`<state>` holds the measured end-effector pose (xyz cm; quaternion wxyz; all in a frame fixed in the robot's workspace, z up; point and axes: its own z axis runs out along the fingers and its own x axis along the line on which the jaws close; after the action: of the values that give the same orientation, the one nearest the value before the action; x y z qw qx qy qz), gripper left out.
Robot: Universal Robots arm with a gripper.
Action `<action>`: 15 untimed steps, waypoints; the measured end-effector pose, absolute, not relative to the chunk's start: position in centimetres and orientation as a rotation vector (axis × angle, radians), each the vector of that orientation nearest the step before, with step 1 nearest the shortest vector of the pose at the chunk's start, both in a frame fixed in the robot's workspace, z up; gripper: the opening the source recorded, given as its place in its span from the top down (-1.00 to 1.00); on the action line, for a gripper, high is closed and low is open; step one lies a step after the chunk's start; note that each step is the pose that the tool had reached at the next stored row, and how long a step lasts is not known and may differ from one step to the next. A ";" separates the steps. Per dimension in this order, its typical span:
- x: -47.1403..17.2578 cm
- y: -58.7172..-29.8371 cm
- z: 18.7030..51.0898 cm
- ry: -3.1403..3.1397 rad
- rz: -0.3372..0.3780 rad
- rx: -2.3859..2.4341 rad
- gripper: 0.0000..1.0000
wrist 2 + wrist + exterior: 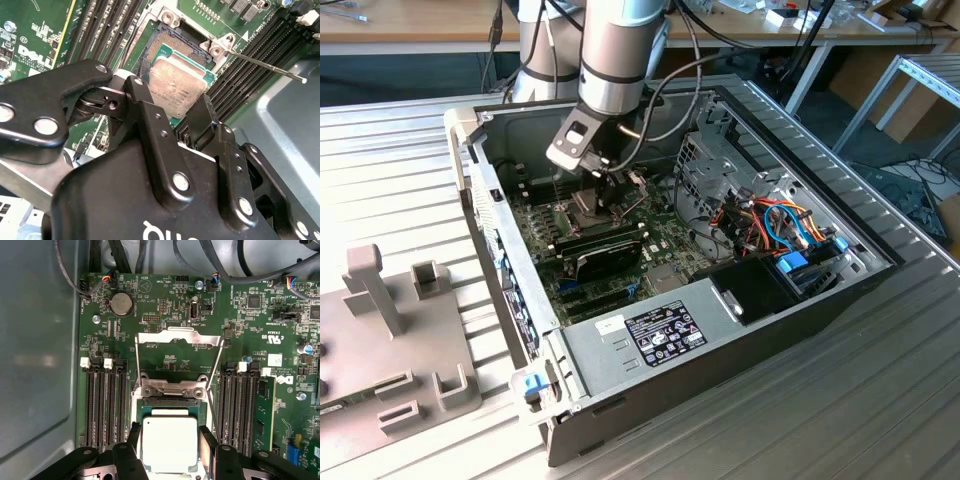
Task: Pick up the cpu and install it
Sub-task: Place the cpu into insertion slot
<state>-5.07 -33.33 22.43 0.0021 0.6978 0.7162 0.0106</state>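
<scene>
**A:** Status? Where's the cpu?

**B:** In my gripper (170, 440). The fingers (206, 440) are clamped on two opposite edges of the cpu (169, 444), and its silver lid faces the camera in both wrist views.

**A:** Seated?

**B:** Can't tell. It's directly over the socket (172, 404) and covers most of it, with a dark strip of socket showing past one edge. I can't see whether chip and socket touch.

**A:** Retention hardware?

**B:** The load frame (178, 340) is swung open and lies back over the motherboard (165, 300). In the second wrist view the lever (265, 65) sticks out free beyond the cpu (177, 87). Memory slots (105, 410) flank the socket on both sides.

**A:** Wider scene?

**B:** In the exterior view the open case (740, 360) sits mid-frame on the slatted table (400, 150). The gripper (610, 195) is down inside it, at about 11 o'clock of frame centre. From the gripper:
- The power supply (650, 335) is at 5 o'clock.
- The drive cage (705, 170) is at 3 o'clock, with orange and blue cables (780, 225) just past it.
- A grey fixture (380, 290) is at 8 o'clock, outside the case.
</scene>
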 end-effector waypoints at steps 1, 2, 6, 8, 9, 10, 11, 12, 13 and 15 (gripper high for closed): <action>-5.1 -33.3 22.3 2.247 0.033 2.189 -0.09; -5.1 -33.3 22.2 2.247 0.033 2.189 -0.09; -5.2 -33.3 21.5 2.247 0.033 2.189 -0.09; -5.2 -33.3 21.3 2.247 0.033 2.189 -0.09; -5.2 -33.3 21.3 2.247 0.033 2.189 -0.09; -5.2 -33.3 21.3 2.247 0.033 2.189 -0.09; -5.2 -33.3 21.2 2.247 0.034 2.189 -0.09; -5.2 -33.3 21.0 2.247 0.033 2.189 -0.09; -5.2 -33.3 20.9 2.247 0.033 2.189 -0.09; -5.2 -33.3 20.8 2.247 0.033 2.189 -0.09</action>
<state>-5.19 -33.33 20.81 0.0020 0.6978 0.7162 0.0105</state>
